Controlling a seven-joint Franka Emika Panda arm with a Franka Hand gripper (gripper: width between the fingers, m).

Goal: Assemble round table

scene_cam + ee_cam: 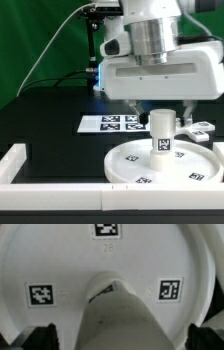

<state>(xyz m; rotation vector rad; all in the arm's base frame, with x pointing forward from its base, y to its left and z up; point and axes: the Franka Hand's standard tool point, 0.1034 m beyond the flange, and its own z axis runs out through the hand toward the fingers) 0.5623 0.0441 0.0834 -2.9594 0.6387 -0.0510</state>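
The large white round disc point(128, 160) lies flat on the black table, with tags on its face. The short cylindrical leg point(162, 138) stands upright on its central hub, a tag on its side. My gripper point(162, 108) hangs straight over the leg, one finger on each side of the leg's top. It is open, with a gap between each finger and the leg. In the wrist view I look down the leg point(120, 317) onto the disc point(60, 258). My gripper point(122, 339) straddles the leg, and the dark fingertips point(44, 336) stand clear of it. A small white part, probably the cross-shaped foot point(201, 128), lies behind the disc on the exterior view's right.
The marker board point(108, 123) lies behind the disc toward the exterior view's left. White border rails run along the left point(14, 158) and front point(60, 192) of the table. A black stand with a cable stands at the back.
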